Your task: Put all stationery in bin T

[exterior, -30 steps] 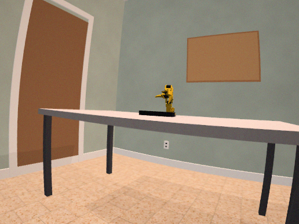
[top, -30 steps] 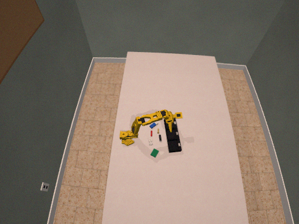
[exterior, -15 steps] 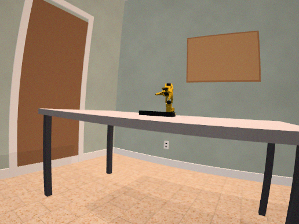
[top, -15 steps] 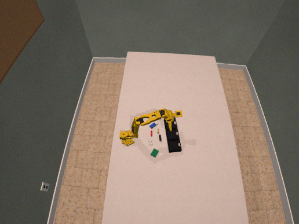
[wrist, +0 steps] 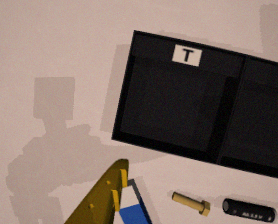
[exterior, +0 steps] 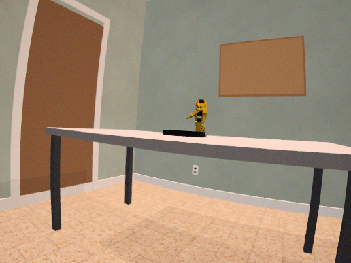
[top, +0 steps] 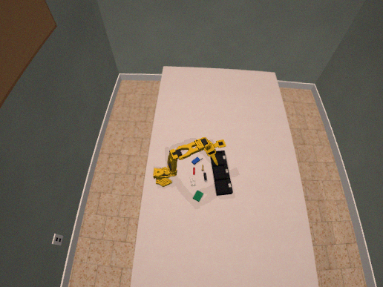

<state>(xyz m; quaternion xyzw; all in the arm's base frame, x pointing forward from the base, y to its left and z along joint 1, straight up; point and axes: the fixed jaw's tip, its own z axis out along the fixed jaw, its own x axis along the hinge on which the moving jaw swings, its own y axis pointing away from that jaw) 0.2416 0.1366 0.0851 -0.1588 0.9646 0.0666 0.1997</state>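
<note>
The black bin marked T (wrist: 175, 102) (top: 223, 173) looks empty in the wrist view and is the far end of a row of black bins. My gripper (top: 212, 154) hangs above the table just beside that bin; it is open and holds nothing. One yellow jaw (wrist: 107, 197) shows in the wrist view, above a blue and white eraser-like block (wrist: 134, 210), which also shows in the top view (top: 195, 160). A small red item (top: 194, 170), a white item (top: 192, 182) and a green flat block (top: 198, 196) lie on the table left of the bins.
A brass bolt (wrist: 191, 202) and a black battery (wrist: 249, 209) lie just in front of the bins. A second bin (wrist: 255, 120) adjoins bin T. The arm's base (top: 162, 174) stands at the left of the objects.
</note>
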